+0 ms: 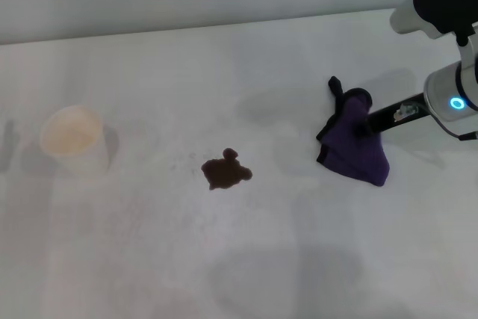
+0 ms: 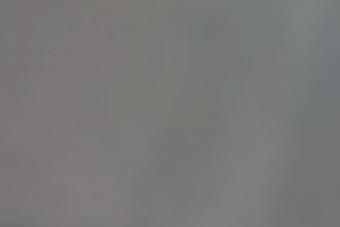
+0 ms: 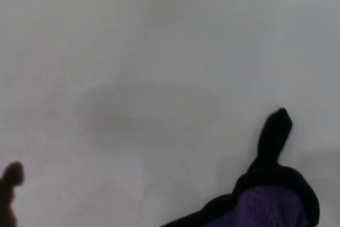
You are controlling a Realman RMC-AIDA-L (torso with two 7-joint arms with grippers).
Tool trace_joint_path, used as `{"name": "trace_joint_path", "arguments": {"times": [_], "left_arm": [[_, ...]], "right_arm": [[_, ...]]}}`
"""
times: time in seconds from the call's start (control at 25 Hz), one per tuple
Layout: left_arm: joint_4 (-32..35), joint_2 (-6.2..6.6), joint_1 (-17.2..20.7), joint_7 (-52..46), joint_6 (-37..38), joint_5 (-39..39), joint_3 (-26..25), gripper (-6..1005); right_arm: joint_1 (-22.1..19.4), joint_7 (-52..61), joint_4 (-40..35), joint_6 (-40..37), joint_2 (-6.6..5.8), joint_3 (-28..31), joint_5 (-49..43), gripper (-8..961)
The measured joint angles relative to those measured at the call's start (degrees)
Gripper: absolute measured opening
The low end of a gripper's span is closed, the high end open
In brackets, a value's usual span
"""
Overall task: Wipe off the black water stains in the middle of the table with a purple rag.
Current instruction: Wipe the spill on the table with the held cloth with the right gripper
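The black water stain is a dark brown lobed blot in the middle of the white table; a bit of it shows in the right wrist view. My right gripper comes in from the right and is closing on the purple rag, which lies bunched on the table, to the right of the stain and apart from it. The rag's black tab sticks up. My left gripper is out of view; its wrist view shows only blank grey.
A cream cup stands upright at the table's left, well away from the stain. The table's far edge meets a grey wall. Bare tabletop lies between the rag and the stain.
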Motion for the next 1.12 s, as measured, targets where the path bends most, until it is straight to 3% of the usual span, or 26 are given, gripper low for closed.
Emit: {"name": "trace_joint_path", "arguments": {"times": [0.28, 0.52, 0.72, 0.88, 1.12], "left_arm": [[-0.12, -0.03, 0.05, -0.02, -0.01, 0.01, 0.00, 888], [-0.09, -0.03, -0.17, -0.01, -0.08, 0.00, 0.01, 888], [0.22, -0.03, -1.03, -0.01, -0.18, 0.00, 0.00, 888], [0.32, -0.03, -1.16, -0.01, -0.23, 0.00, 0.00, 888], [0.07, -0.02, -1.19, -0.02, -0.32, -0.02, 0.01, 887]], "right_arm": [[1.31, -5.39, -2.17, 4.36, 0.04, -2.00, 14.38, 123], [5.92, -10.11, 2.43, 3.84, 0.29, -10.65, 26.70, 113], [10.79, -12.14, 11.19, -5.09, 0.71, -21.02, 32.11, 114], [11.49, -12.52, 12.54, -13.55, 0.75, -27.19, 33.35, 112], [9.54, -12.59, 12.93, -23.10, 0.12, -26.85, 30.43, 109]]}}
